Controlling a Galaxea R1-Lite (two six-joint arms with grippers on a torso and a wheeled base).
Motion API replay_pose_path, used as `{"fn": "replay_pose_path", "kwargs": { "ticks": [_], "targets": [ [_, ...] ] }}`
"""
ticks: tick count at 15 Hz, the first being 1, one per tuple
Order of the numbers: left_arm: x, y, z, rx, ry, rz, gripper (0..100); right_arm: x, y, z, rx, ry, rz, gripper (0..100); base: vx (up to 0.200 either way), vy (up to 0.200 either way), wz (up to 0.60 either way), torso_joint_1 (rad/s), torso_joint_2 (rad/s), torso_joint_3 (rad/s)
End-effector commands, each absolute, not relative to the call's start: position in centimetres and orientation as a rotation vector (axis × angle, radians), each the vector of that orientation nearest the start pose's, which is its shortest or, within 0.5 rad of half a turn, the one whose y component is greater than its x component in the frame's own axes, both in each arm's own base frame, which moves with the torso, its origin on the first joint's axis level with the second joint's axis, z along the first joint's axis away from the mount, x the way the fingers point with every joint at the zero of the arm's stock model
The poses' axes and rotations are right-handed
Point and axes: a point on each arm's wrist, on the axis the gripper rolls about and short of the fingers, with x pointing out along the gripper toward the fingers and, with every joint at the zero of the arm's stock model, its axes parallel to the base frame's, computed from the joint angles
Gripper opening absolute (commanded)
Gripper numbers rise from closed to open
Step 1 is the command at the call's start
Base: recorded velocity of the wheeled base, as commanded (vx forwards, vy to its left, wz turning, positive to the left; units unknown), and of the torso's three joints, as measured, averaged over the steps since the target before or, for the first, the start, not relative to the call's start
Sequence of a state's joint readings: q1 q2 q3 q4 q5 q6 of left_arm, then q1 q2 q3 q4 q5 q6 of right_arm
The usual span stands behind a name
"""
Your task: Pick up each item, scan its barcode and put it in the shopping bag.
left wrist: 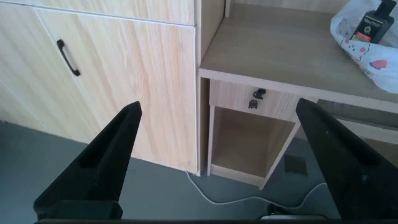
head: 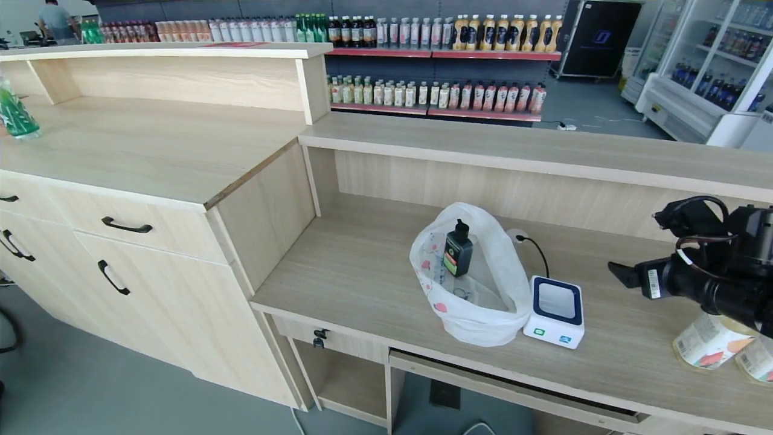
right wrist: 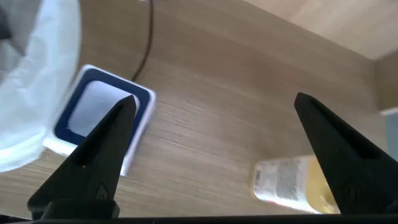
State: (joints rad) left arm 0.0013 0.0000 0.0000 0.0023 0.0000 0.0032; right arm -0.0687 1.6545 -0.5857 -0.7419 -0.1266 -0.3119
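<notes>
1. The left gripper (left wrist: 217, 106) hangs low in front of the counter, out past the surface's (head: 362, 272) front left corner and over the grey floor. Its fingers (left wrist: 106, 162) are spread wide with nothing between them. Beyond them are a cupboard door (left wrist: 124, 81) with a black handle and a small drawer (left wrist: 255, 99) with a lock under the surface's front edge.
2. Two labelled bottles stand at the front right edge of the surface. The nearer-in one (head: 709, 341) has a pale label with an orange patch, and the other (head: 758, 359) is cut off by the frame.
3. The right gripper (right wrist: 214, 102) hovers above the right part of the surface, between the scanner and the bottles, just to the right of the scanner. Its fingers (right wrist: 93, 162) are also wide apart and hold nothing.
4. The scanner (head: 555, 311), a white box with a blue-framed window on top, sits near the front edge, touching or just beside the bag's right side.
5. The white shopping bag (head: 477, 326) stands open in the middle of the surface, with small coloured prints on its wall.
6. A dark bottle (head: 458, 251) with a black cap and a green and red label is inside the bag, roughly upright.
7. A black cable (head: 539, 251) runs from behind the scanner towards the back edge.
8. To the left, a higher counter (head: 151, 151) carries a green bottle (head: 15, 115) at its far left.
9. Shelves (head: 435, 54) full of drinks line the back of the room.
</notes>
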Motion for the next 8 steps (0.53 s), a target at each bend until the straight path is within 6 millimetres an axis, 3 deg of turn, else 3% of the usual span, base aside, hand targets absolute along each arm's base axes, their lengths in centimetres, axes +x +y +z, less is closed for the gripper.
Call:
{"fn": "replay_pose_path", "kwargs": {
  "ticks": [1,2,5,8],
  "targets": [
    [-2.3,0.0,7.5,0.003,0.005,0.002,100,24.4,-3.1,16.2,-0.252,0.355,-0.381,100,0.000,0.000,-0.60,-0.173,0.35,0.168],
    [-2.3,0.0,7.5,0.003,0.005,0.002,100,24.5,-3.1,16.0,-0.201,0.357,-0.448,100,0.000,0.000,-0.60,-0.193,0.36,0.178],
    [-2.3,0.0,7.5,0.003,0.005,0.002,100,25.7,-3.2,13.8,-0.059,0.411,-0.474,100,0.000,0.000,0.00,-0.050,0.10,0.049],
    [-2.3,0.0,7.5,0.003,0.003,0.002,100,28.4,-2.6,10.9,-0.014,0.410,-0.421,100,0.000,0.000,0.00,0.000,0.00,0.000]
  ]
}}
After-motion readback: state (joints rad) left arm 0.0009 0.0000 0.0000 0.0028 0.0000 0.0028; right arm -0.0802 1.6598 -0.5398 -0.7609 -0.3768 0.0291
